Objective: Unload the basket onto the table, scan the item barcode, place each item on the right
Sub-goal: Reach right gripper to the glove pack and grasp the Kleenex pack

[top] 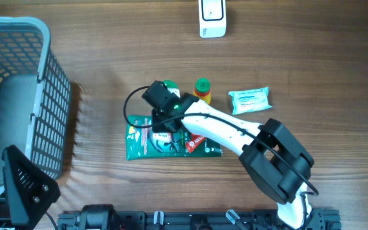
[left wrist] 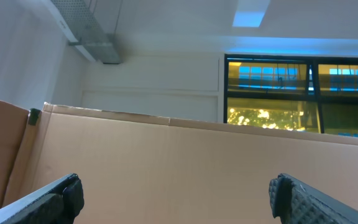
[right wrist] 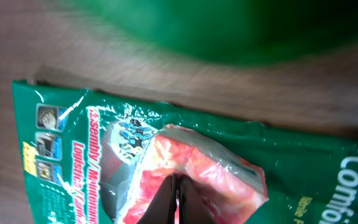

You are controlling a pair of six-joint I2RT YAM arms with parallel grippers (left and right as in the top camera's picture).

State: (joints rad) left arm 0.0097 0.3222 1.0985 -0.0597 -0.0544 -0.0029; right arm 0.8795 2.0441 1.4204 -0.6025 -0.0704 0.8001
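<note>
- The right tool point(top: 165, 126) reaches down onto the green packet point(top: 140, 144), which lies flat on the wooden tabletop point(top: 312, 51) just below the middle of the overhead frame.
- In the right wrist view, the right tool point(right wrist: 178, 200) has its fingers pressed together, pinching a small, shiny red-and-silver packet lying on the green packet point(right wrist: 303, 162).
- The left tool point(left wrist: 176, 198) stands wide, with nothing between its fingers. It points up at a cardboard wall point(left wrist: 185, 162) and the ceiling.
- A white handheld scanner point(top: 211, 18) sits at the top edge of the overhead frame, well apart from the packet.
- A small bottle with a green cap point(top: 202, 89) stands just above the packet's right part, and a pale teal wipes pack point(top: 250, 99) lies to its right.
- A round green thing point(top: 170, 85) is partly hidden behind the right wrist, so I cannot tell what it is.
- A grey wire basket point(top: 46, 76) fills the upper left of the frame.
</note>
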